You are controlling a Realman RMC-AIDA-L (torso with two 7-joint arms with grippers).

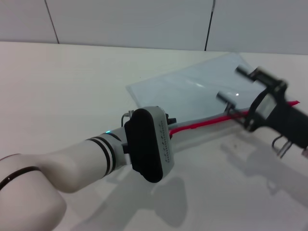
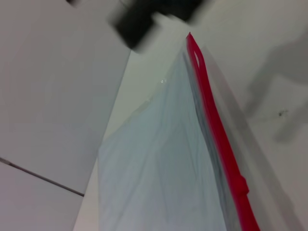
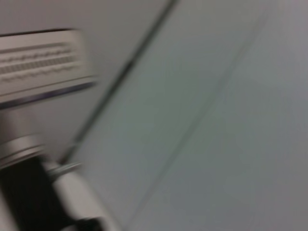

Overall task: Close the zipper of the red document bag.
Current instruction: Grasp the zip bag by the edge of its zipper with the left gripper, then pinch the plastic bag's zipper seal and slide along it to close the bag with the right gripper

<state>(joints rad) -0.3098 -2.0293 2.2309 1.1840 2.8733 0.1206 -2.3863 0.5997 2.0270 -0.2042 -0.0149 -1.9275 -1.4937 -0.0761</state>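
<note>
The red document bag [image 1: 192, 89] lies flat on the white table, a pale translucent pouch. Its red zipper [image 1: 211, 120] runs along the near long edge. In the left wrist view the bag [image 2: 154, 163] fills the middle, and the zipper [image 2: 216, 130] carries a small red slider [image 2: 241, 186]. My left arm's wrist housing [image 1: 151, 144] sits at the zipper's left end and hides the left gripper. My right gripper [image 1: 232, 84] hovers open over the bag's right part, well above the zipper, holding nothing. It shows as a dark blur [image 2: 144, 19] over the zipper's far end.
The white table [image 1: 62, 91] stretches bare to the left and the front. A grey panelled wall [image 1: 144, 19] stands behind it. The right wrist view is blurred and shows the left arm's wrist housing [image 3: 38, 62] close by.
</note>
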